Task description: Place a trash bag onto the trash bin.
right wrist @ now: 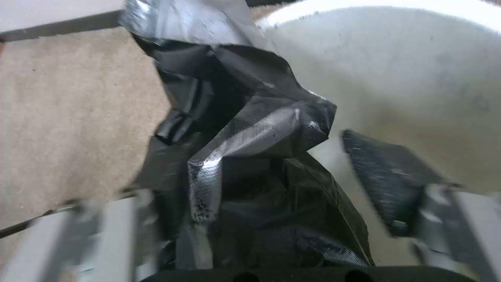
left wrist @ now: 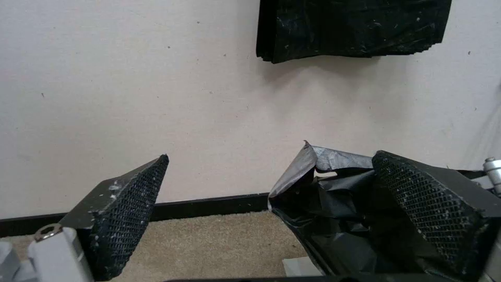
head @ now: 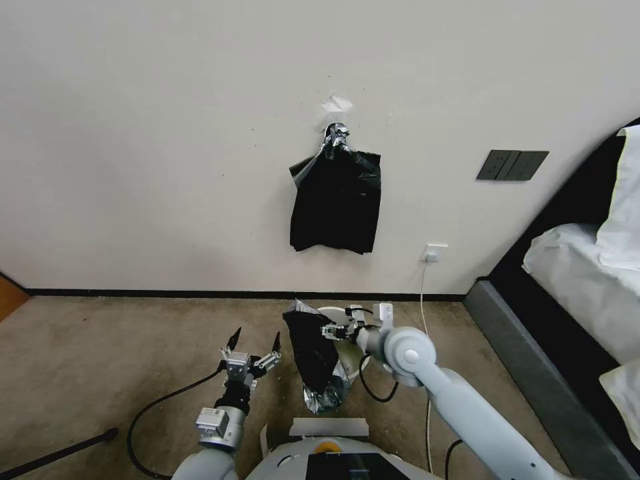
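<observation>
On the beige carpet below the wall, the trash bin (head: 340,319) stands with the trash bag (head: 315,353) draped against its left side. The right gripper (head: 328,331) reaches to the bag at the bin's rim, its jaws spread around the crumpled plastic, seemingly working it over the rim. The left gripper (head: 253,345) waits wide open and empty beside the bin, likely ready to catch the other edge.

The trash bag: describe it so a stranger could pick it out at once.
Start at the cream wall and drop to the carpet below it, where the white trash bin stands. The trash bag hangs crumpled beside the bin, at the right gripper. Unlike the flat black bag bundle hanging on the wall above, it is loose, wrinkled and shiny.
</observation>
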{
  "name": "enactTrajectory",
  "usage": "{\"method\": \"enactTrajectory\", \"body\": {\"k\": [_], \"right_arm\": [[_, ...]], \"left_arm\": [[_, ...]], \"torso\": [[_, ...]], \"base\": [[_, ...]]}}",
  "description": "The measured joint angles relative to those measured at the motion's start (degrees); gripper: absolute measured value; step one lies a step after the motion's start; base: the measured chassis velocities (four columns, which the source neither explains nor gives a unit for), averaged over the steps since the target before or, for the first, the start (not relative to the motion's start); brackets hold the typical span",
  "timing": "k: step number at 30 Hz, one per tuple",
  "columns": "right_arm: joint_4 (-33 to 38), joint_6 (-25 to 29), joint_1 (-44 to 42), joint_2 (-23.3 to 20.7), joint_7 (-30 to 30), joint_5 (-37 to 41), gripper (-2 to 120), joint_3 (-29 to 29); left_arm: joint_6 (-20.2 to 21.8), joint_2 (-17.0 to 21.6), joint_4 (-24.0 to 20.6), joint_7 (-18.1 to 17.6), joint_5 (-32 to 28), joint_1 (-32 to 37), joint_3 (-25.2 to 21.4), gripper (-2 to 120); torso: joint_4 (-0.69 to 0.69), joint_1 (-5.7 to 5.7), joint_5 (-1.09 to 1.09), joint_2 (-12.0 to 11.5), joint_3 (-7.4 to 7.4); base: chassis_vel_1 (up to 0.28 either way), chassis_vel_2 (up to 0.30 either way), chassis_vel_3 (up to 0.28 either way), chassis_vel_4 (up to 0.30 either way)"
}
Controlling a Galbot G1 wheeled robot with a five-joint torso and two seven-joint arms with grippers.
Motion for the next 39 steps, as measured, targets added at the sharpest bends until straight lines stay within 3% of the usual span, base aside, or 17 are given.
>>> {"method": "enactTrajectory", "body": {"k": [5,11,13,16,18,23,27,29,31,39], "right_arm": [[-0.20,0.03,0.09,-0.10,-0.15,-0.14,37,-0.02],[-0.05,0.12,0.45,-0.52,-0.38,-0.17,21,-0.09],[0.38,0.12,0.43,-1.02,-0.71,-0.64,9,-0.16],[0.95,0.16,0.10,-1.43,-1.61,-2.04,2,-0.25],[2.09,0.21,-0.47,-1.97,-2.79,-3.68,0,-0.25],[3.56,0.45,-1.50,-2.93,-4.72,-6.70,0,-0.07],[4.44,2.18,-2.22,-3.55,-7.56,-10.83,0,-0.12],[4.52,2.35,-2.22,-3.60,-7.97,-11.35,0,-0.20],[4.80,2.68,-2.22,-3.88,-9.02,-12.75,0,-0.52],[5.11,2.92,-2.92,-4.24,-9.33,-13.65,0,-0.36]], "left_arm": [[0.76,0.39,0.05,-0.30,0.04,-0.63,0.81,100],[1.97,0.94,0.07,-0.84,0.04,-1.16,1.50,100],[3.71,1.60,0.07,-1.74,0.03,-1.98,2.55,100],[6.22,2.23,0.02,-2.86,-0.28,-3.07,3.94,100],[10.29,3.28,-0.23,-4.60,-2.04,-4.95,5.76,100],[14.79,4.88,-0.67,-6.44,-6.19,-7.40,7.49,100],[21.10,6.86,-0.95,-9.82,-14.64,-11.15,9.82,100],[22.20,7.06,-0.83,-10.58,-16.11,-12.11,10.48,100],[25.30,7.18,0.90,-13.30,-20.87,-16.57,13.63,100],[30.73,5.02,6.28,-20.35,-28.08,-28.85,20.52,100]], "torso": [[0.00,0.00,0.00,0.00,0.00],[0.01,0.00,0.00,0.00,0.00],[0.01,0.00,0.01,0.00,0.00],[0.01,0.00,0.00,0.00,0.00],[0.00,0.00,0.00,0.00,0.00],[0.00,0.00,0.00,0.00,0.00],[0.01,0.00,0.01,0.00,0.00],[0.01,0.00,0.01,0.00,0.00],[0.01,0.00,0.01,0.00,0.00],[-0.02,-0.01,0.00,0.00,0.00]], "base": [[0.000,0.000,0.000,0.000],[0.000,0.000,0.000,0.000],[0.000,0.000,0.000,0.000],[0.000,0.000,0.000,0.000],[0.000,0.000,0.000,0.000],[0.000,0.000,0.000,0.000],[0.000,0.000,0.000,0.000],[0.000,0.000,0.000,0.000],[0.000,0.000,0.000,0.000],[0.000,0.000,0.000,0.000]]}}
